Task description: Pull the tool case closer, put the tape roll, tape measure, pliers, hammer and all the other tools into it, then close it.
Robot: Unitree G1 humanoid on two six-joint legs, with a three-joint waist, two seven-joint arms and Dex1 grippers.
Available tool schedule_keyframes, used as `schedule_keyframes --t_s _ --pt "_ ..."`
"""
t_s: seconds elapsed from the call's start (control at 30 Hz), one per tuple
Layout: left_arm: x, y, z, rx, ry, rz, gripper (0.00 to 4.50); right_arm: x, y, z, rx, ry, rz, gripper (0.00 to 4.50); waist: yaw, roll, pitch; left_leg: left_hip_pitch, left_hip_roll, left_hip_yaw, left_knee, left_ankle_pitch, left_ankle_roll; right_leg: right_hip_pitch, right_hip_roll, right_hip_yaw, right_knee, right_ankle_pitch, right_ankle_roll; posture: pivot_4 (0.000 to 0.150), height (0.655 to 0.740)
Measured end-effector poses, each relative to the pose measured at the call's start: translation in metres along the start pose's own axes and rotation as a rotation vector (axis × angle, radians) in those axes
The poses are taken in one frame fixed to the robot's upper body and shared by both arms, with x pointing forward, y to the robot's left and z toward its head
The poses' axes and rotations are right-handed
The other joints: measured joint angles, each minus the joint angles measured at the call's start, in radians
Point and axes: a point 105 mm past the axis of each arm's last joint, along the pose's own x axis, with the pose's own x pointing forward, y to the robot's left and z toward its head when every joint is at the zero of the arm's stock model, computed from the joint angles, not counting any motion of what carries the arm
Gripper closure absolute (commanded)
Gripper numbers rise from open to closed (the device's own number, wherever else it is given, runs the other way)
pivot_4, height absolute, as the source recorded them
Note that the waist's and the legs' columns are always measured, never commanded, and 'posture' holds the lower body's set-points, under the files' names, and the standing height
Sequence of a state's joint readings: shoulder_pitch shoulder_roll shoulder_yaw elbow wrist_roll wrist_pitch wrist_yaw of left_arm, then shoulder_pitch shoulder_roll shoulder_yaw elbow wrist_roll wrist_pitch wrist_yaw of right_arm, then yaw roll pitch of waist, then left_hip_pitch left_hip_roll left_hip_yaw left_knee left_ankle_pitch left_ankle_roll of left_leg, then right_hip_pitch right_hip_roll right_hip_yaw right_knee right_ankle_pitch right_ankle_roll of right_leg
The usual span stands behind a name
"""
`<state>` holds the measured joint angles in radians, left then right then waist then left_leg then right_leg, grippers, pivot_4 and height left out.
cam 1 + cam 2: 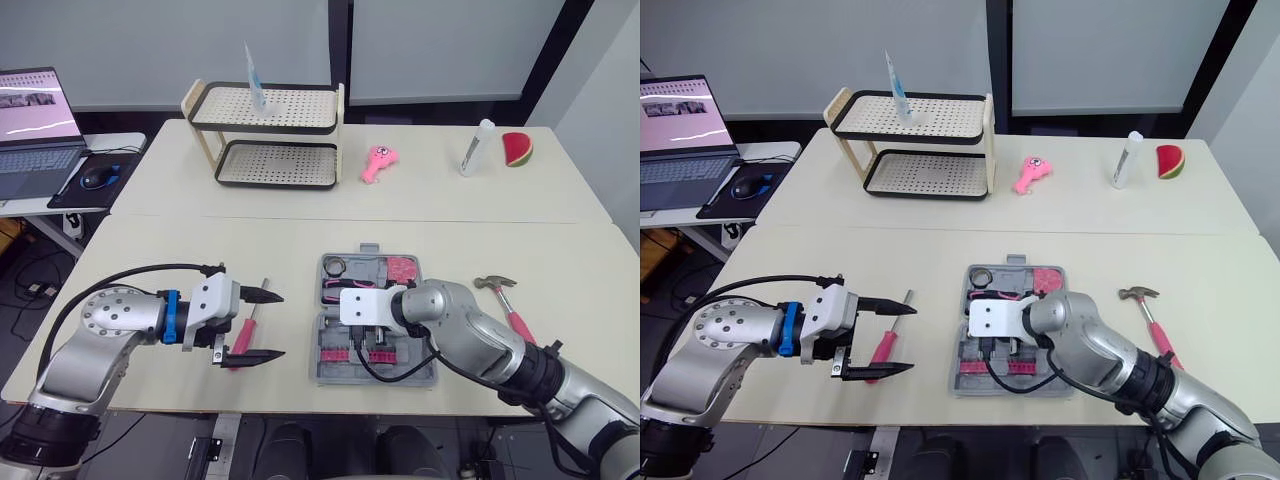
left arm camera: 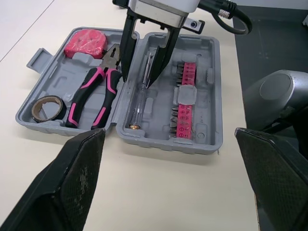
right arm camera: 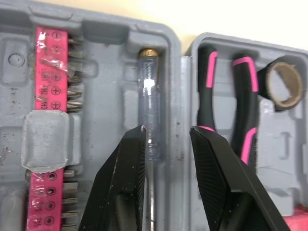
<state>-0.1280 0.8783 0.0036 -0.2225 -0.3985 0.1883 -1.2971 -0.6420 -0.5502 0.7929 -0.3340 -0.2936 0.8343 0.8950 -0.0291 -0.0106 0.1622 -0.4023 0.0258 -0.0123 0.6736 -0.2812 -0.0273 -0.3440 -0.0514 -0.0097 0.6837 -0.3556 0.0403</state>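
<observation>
1. The right gripper (image 3: 167, 130) hangs low over the open case (image 2: 163, 140). Its fingers (image 3: 120, 178) are parted a little and grasp nothing. A clear screwdriver (image 3: 146, 96) lies in its slot in the gap between them, close against one finger.
2. The slot runs just beside the case's hinge line. On its far side from the hinge sits a pink bit strip (image 3: 48, 86), printed with cross and slot symbols.
3. Across the hinge, the other half of the case holds the pink-handled pliers (image 2: 96, 96), the tape roll (image 2: 48, 108) and the pink tape measure (image 2: 86, 42).
4. The left gripper (image 1: 282, 325) hovers above the table (image 1: 200, 250), to the left of the case. Its fingers (image 1: 255, 296) are spread wide and hold nothing.
5. A pink-handled screwdriver (image 1: 246, 332) lies on the table beneath the left gripper, its handle between the two fingers and its shaft pointing away from the robot.
6. The hammer (image 1: 505, 300) lies on the table to the right of the case, apart from both grippers.
</observation>
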Motion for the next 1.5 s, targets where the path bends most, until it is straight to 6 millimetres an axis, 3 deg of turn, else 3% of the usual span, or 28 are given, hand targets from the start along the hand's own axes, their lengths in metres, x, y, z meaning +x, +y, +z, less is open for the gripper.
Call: schedule_keyframes --t_s 0.3,0.57,0.93,1.07,1.13,1.33,1.5 --pt "0.005 0.000 0.002 0.008 -0.009 -0.013 0.00 0.000 0.006 -0.006 0.022 0.004 0.023 4.49 0.000 0.000 0.000 0.000 0.000 0.000 0.000 0.000 0.000 0.000 0.000 0.000 0.000 0.000 0.000 0.150 0.7400" --pt "0.005 0.002 0.003 0.013 -0.007 -0.011 0.00 0.012 0.013 -0.015 0.038 0.008 0.023 4.49 0.000 0.000 0.000 0.000 0.000 0.000 0.000 0.000 0.000 0.000 0.000 0.000 0.000 0.000 0.000 0.150 0.7400" --pt "0.004 0.002 0.002 0.011 -0.003 -0.008 0.00 0.009 0.012 -0.015 0.073 -0.011 0.031 4.49 0.000 0.000 0.000 0.001 0.000 0.000 0.000 0.000 0.000 0.000 0.002 0.000 0.001 0.000 0.000 0.150 0.7400" --pt "-0.004 0.010 -0.004 -0.026 0.002 0.042 0.00 -0.024 -0.011 0.002 0.137 -0.153 -0.016 4.49 0.000 0.000 0.000 0.000 0.000 -0.001 0.000 0.000 0.000 0.000 0.001 0.000 0.001 0.000 0.000 0.150 0.7400" --pt "-0.013 0.018 -0.005 -0.045 0.013 0.081 0.00 -0.045 -0.021 -0.001 0.137 -0.207 -0.049 4.03 0.001 0.000 0.000 0.000 0.000 -0.001 0.000 0.000 0.000 0.000 0.001 0.000 0.001 0.000 0.000 0.150 0.7400" --pt "-0.060 0.048 -0.015 -0.148 0.036 0.270 0.00 -0.108 -0.025 -0.062 0.275 -0.288 -0.081 3.12 0.012 -0.001 0.001 0.000 -0.001 -0.001 -0.001 0.000 0.000 0.002 -0.001 -0.001 -0.002 0.000 0.000 0.150 0.7400" --pt "-0.080 0.052 -0.029 -0.222 0.055 0.333 0.00 -0.146 -0.020 -0.093 0.325 -0.315 -0.104 2.31 0.003 -0.002 0.001 0.002 0.001 -0.001 -0.004 0.000 0.000 0.002 -0.001 0.000 -0.002 0.000 0.000 0.150 0.7400"
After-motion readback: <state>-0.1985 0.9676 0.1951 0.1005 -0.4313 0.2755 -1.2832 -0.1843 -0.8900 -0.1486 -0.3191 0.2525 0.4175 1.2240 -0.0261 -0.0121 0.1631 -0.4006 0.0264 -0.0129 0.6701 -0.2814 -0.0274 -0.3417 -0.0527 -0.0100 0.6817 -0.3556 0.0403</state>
